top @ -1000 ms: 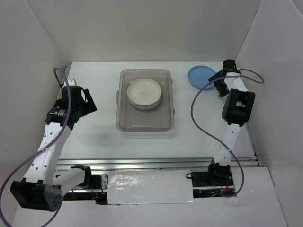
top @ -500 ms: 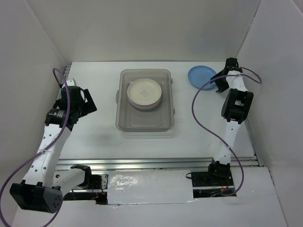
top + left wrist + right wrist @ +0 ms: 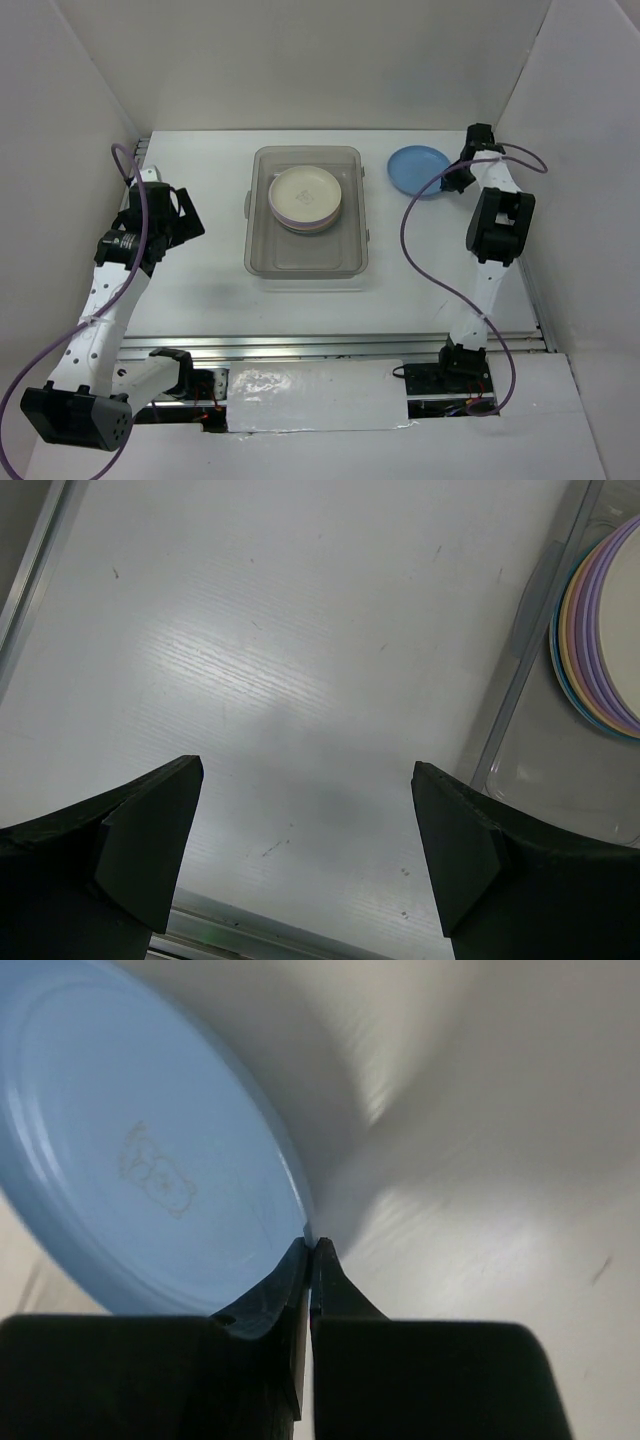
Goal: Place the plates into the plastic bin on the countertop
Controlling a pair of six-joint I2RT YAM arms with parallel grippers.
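The right gripper (image 3: 310,1260) has slid left since a second ago and now pinches the right rim of the blue plate (image 3: 416,168), nudging it toward the plastic bin (image 3: 305,258). Left to right: the left gripper (image 3: 307,780) hangs spread over bare countertop (image 3: 200,290), out of the way. The bin, long axis near-to-far, holds stacked plates (image 3: 305,197) near its middle, slightly toward the far end. The blue plate lies apart on the bin's right, face up, round so without a long axis, gripped by the edge probably because it is too shallow otherwise.

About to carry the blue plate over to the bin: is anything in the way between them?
Nothing visible. The right gripper is pinched on the blue plate at its rim, and only bare countertop lies between it and the plastic bin. The stack of plates sits around the bin's middle; only about the near third is free.
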